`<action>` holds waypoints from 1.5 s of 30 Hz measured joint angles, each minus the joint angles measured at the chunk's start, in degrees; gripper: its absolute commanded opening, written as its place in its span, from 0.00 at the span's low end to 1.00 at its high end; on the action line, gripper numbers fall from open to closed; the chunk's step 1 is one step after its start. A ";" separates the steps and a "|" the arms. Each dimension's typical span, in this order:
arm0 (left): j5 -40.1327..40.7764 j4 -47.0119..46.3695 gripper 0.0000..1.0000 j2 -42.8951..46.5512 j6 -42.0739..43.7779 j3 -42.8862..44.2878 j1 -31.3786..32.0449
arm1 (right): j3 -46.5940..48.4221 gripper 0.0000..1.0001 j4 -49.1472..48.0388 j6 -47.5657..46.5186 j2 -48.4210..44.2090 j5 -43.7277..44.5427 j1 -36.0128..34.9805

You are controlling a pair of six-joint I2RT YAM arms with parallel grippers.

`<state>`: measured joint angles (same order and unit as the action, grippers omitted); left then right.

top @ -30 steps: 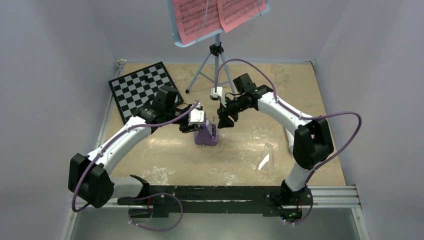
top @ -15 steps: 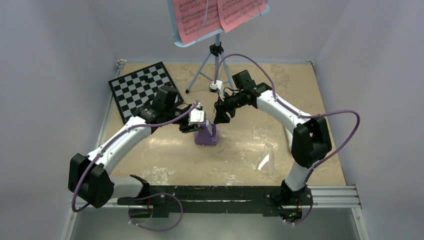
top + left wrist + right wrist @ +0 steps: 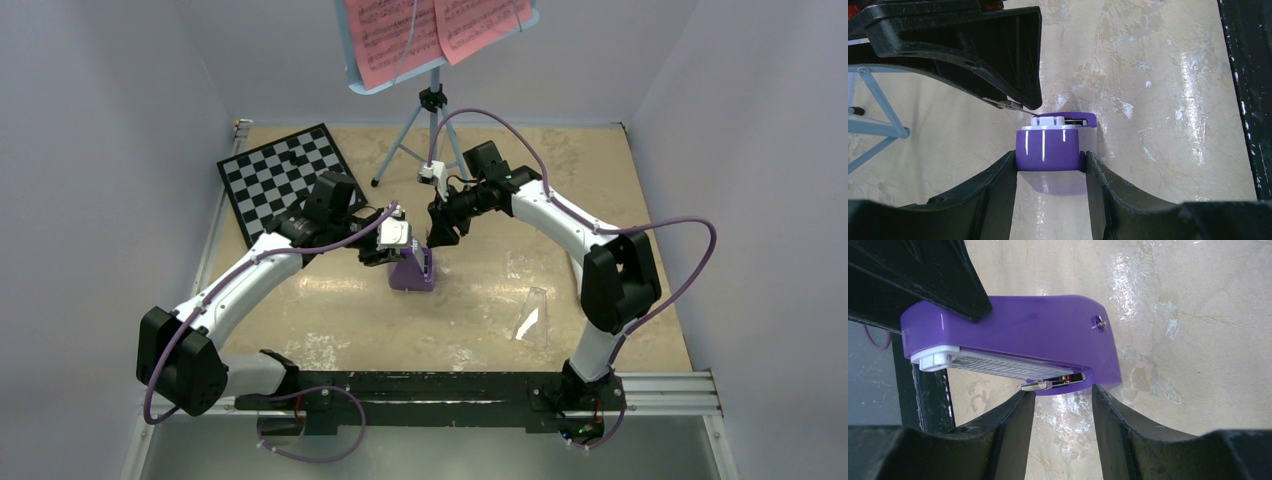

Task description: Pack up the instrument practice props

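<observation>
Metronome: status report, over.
Status: left gripper clamped on purple metronome. Right gripper open alongside it, not gripping. Clear cover lies apart on table; nothing blocking.

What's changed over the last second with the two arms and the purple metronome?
The right gripper swung a little left and toward the far side, closing in over the purple metronome, jaws open. The left gripper stayed clamped on the metronome; the clear cover, music stand and chessboard did not move.
</observation>
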<state>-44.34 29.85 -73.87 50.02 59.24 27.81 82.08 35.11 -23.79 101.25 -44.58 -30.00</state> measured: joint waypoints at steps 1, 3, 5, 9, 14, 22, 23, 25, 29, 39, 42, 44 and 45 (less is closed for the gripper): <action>0.00 0.02 0.00 0.02 0.00 0.00 0.00 | 0.00 0.49 0.02 0.00 0.00 -0.07 -0.04; 0.00 0.02 0.00 0.02 0.02 0.00 0.00 | 0.15 0.48 0.07 0.00 0.00 -0.22 -0.11; 0.00 0.04 0.00 0.02 0.02 0.00 0.00 | 0.37 0.45 0.07 -0.02 0.00 -0.48 -0.11; 0.00 0.07 0.00 0.04 0.02 0.00 0.00 | 0.61 0.37 0.13 -0.17 0.00 -1.60 -0.15; 0.00 0.11 0.00 0.07 0.02 0.00 0.00 | 0.61 0.29 0.24 -0.44 0.00 -2.86 -0.44; 0.00 0.24 0.00 0.04 0.07 0.07 0.00 | 0.87 0.22 0.79 -1.42 0.00 -3.17 -1.22; 0.00 0.26 0.00 0.04 0.09 0.09 0.00 | 0.92 0.21 0.90 -1.75 0.00 -3.13 -1.29; 0.00 0.37 0.00 0.04 0.09 0.11 0.00 | 0.98 0.19 0.96 -2.21 0.00 -3.08 -1.38; 0.00 0.42 0.00 0.04 0.11 0.11 0.00 | 1.18 0.14 1.51 -3.78 0.00 -3.06 -1.62; 0.20 0.33 0.00 0.04 0.09 0.11 0.00 | 1.60 0.09 3.43 -10.84 -0.17 -3.19 -3.50; 0.22 0.31 0.00 0.04 0.09 0.11 0.00 | 1.70 0.09 3.65 -11.63 -0.20 -3.17 -3.96; 0.26 0.26 0.00 0.04 0.04 0.11 0.00 | 1.86 0.09 4.04 -12.04 -0.17 -3.13 -4.15; 0.37 0.22 0.00 0.04 0.02 0.11 0.00 | 1.92 0.09 4.26 -12.24 -0.20 -3.10 -4.20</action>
<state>-43.97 30.06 -73.82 50.04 59.35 27.81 84.01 39.38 -36.03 101.06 -47.68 -34.20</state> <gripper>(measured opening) 0.526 0.236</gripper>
